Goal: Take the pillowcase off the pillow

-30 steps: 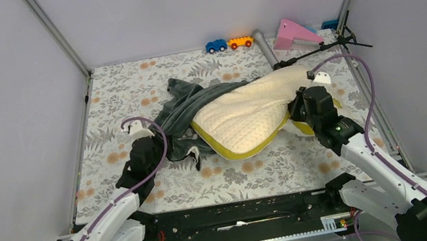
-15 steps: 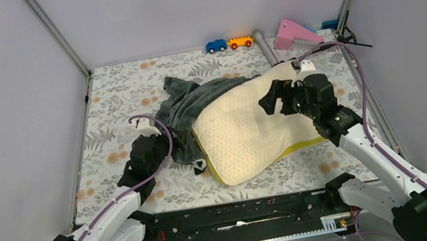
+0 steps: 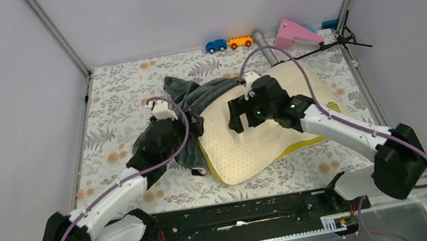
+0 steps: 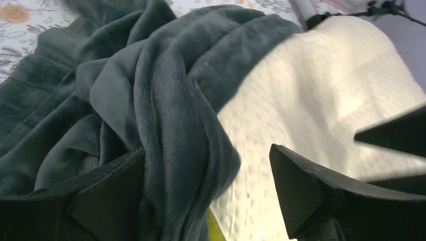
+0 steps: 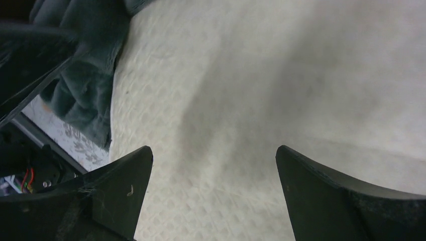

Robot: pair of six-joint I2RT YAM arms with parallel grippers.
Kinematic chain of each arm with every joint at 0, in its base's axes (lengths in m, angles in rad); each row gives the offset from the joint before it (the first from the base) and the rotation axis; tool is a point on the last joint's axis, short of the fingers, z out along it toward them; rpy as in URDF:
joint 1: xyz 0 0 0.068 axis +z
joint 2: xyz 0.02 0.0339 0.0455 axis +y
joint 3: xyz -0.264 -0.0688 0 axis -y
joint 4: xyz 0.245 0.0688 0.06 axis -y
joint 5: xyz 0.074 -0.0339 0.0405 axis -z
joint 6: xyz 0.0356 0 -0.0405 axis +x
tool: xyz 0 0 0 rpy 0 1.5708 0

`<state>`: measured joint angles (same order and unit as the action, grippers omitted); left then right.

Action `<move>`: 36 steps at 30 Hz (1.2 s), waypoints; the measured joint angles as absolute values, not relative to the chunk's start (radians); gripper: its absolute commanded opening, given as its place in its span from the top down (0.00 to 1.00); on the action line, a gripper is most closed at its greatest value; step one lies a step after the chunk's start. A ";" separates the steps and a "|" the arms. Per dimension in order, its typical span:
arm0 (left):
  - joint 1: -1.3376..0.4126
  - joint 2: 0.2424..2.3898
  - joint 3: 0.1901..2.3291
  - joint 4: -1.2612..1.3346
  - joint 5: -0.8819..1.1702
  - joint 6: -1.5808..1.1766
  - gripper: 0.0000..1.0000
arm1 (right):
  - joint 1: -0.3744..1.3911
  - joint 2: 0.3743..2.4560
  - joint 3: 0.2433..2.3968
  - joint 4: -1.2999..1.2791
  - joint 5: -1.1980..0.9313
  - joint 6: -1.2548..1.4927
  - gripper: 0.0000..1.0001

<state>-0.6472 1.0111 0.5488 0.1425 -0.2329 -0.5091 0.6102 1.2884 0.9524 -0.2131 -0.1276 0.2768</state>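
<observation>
**Both jaws empty, cover not yet free: watch the next pinch**

- The pillow lies flat at centre frame in the top view, cream face up. The pillowcase is bunched against its upper-left end. I can't tell whether that corner sits inside the cover.
- The left gripper is spread wide with nothing in it. A thick plush fold lies between its fingers, right where fabric meets pillow.
- The right gripper is also wide open and empty, hanging over bare quilted surface at upper centre.

Risks, as I judge them:
- The left jaws may close on the pillow edge along with the fold. The pull would then drag the pillow across the table instead of stripping the cover.
- If the right arm doesn't pin or grip the pillow, the whole bundle slides left together.
- The plush is bulky and slick, so a shallow bite on the fold's crest could slip out.
- The two grippers sit near each other, so a converging move risks finger contact.
</observation>
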 measured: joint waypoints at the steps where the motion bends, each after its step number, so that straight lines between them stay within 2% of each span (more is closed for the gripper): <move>1: -0.645 1.054 0.587 0.131 -0.259 -0.516 0.05 | 0.644 1.326 0.974 -0.223 -0.120 0.270 0.00; 6: -0.565 1.205 0.627 0.097 -0.249 -0.568 0.08 | 0.760 1.470 1.056 -0.234 -0.096 0.256 0.00; 10: -0.463 1.246 0.595 0.082 -0.207 -0.607 0.14 | 0.772 1.553 1.060 -0.232 -0.088 0.254 0.01; 12: -0.442 1.246 0.583 0.082 -0.192 -0.620 0.15 | 0.772 1.589 1.060 -0.227 -0.088 0.254 0.15; 13: -0.439 1.246 0.580 0.085 -0.186 -0.623 0.16 | 0.772 1.602 1.060 -0.224 -0.088 0.251 0.27; 17: -0.436 1.246 0.579 0.091 -0.175 -0.627 0.17 | 0.772 1.595 1.056 -0.219 -0.058 0.241 0.90; 18: -0.435 1.246 0.579 0.092 -0.173 -0.627 0.17 | 0.772 1.580 1.044 -0.209 -0.036 0.245 0.98; 25: -0.429 1.246 0.579 0.092 -0.169 -0.627 0.17 | 0.773 1.253 0.842 -0.120 0.196 0.286 1.00; 31: -0.422 1.259 0.579 0.090 -0.170 -0.627 0.16 | 0.756 0.843 0.619 -0.019 0.543 0.327 1.00; 36: -0.419 1.286 0.579 0.074 -0.169 -0.625 0.05 | 0.749 0.563 0.497 0.079 0.784 0.330 1.00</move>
<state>-0.4191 1.2861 0.5785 0.0742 -0.1692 -0.6254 0.7490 0.5632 0.4969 0.0788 0.7837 0.3298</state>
